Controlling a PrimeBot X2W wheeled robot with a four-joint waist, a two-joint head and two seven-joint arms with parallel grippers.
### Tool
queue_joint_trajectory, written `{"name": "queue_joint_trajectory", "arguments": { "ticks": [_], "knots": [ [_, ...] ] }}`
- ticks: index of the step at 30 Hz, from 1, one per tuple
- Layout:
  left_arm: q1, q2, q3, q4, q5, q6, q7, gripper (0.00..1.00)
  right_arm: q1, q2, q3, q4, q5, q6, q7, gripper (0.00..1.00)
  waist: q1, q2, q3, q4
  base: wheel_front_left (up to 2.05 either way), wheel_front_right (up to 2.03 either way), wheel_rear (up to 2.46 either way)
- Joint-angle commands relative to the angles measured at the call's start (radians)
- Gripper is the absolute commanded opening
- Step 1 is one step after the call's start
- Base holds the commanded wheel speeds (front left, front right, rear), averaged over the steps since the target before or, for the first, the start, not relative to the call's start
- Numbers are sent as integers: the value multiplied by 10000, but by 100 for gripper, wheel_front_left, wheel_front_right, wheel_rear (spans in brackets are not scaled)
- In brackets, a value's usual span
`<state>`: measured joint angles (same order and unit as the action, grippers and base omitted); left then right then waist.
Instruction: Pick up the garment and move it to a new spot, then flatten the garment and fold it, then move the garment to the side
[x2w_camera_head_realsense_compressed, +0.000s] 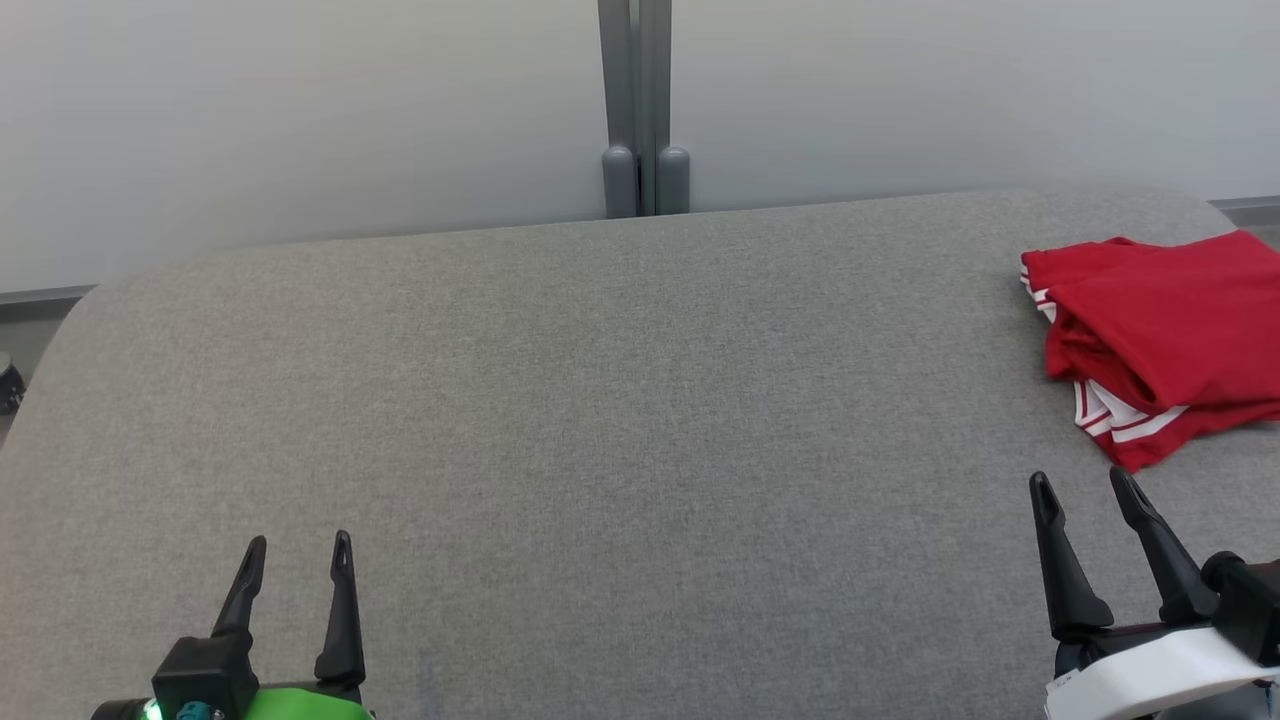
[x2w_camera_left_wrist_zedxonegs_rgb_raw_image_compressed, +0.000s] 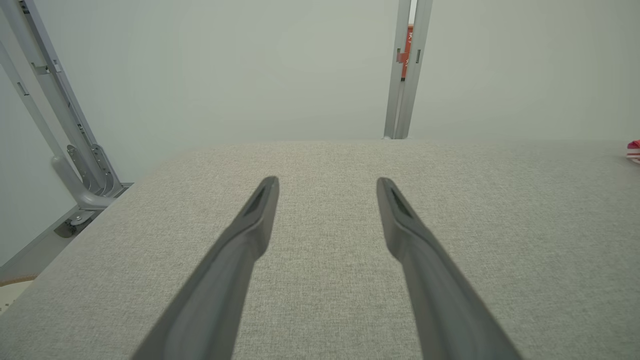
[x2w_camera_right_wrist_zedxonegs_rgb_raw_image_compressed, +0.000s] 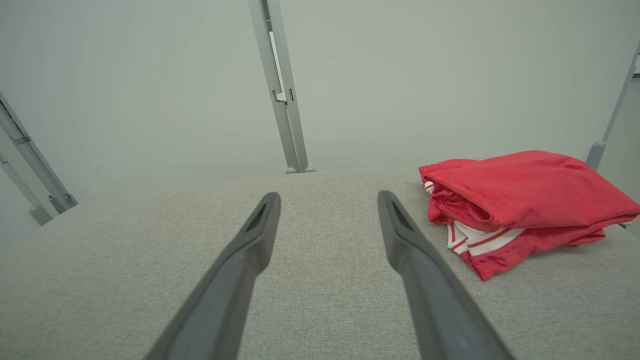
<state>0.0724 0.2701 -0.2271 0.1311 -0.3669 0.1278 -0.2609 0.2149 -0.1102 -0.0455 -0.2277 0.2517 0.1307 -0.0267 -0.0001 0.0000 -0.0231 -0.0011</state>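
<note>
Our left fingers (x2w_camera_head_realsense_compressed: 342, 600) stand spread as wide as they go, with nothing between them, and hover over the near left part of the table (x2w_camera_head_realsense_compressed: 600, 400). Our right fingers (x2w_camera_head_realsense_compressed: 1058, 550) are spread just as wide and just as empty, over the near right part. Neither pair touches any cloth.

Beyond the right fingers, a little further in and toward the right edge, lies the red garment (x2w_camera_head_realsense_compressed: 1170, 320). It sits near the far right corner and runs past the right side of the head view. It is gathered into a compact, layered bundle. A smooth red panel lies on top, and white-striped trim shows at the lower layers on the side nearest us. The rest of the grey cloth surface is bare, and a grey post (x2w_camera_head_realsense_compressed: 640, 100) stands behind the far edge against the pale wall.

We judge the task to be at or close to its end. The garment looks folded and set off to the side, and both pairs of fingers are free of it. The fold is loose, so a tidier pass could remain. From this moment alone we cannot rule out that the bundle is only waiting to be picked up.
</note>
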Motion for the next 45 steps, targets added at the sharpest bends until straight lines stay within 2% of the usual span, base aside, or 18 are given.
{"name": "queue_joint_trajectory", "arguments": {
  "ticks": [1,10,11,15,29,45],
  "knots": [
    [-41,40,6,28,76,2,-47,100,65,0,0,-13,-11,0,-28,100,1,0,5,6,0,0,0],
    [-200,-23,48,-52,225,17,-49,100,52,3,-13,-7,33,0,-76,100,1,0,56,49,0,0,0],
    [-72,-39,12,-29,170,28,-4,0,0,14,-2,4,4,0,-25,0,1,0,57,50,0,0,0],
    [44,-186,-36,220,49,7,70,0,31,83,51,308,121,0,-19,0,1,0,60,51,0,0,0],
    [-319,-504,552,324,-2358,-424,703,0,-612,27,95,1129,2821,0,105,0,1,0,80,46,0,0,0],
    [-684,-815,1111,478,-4604,-875,1305,0,-1215,-18,141,1908,5348,0,217,0,1,0,101,41,0,0,0]
  ]
}}
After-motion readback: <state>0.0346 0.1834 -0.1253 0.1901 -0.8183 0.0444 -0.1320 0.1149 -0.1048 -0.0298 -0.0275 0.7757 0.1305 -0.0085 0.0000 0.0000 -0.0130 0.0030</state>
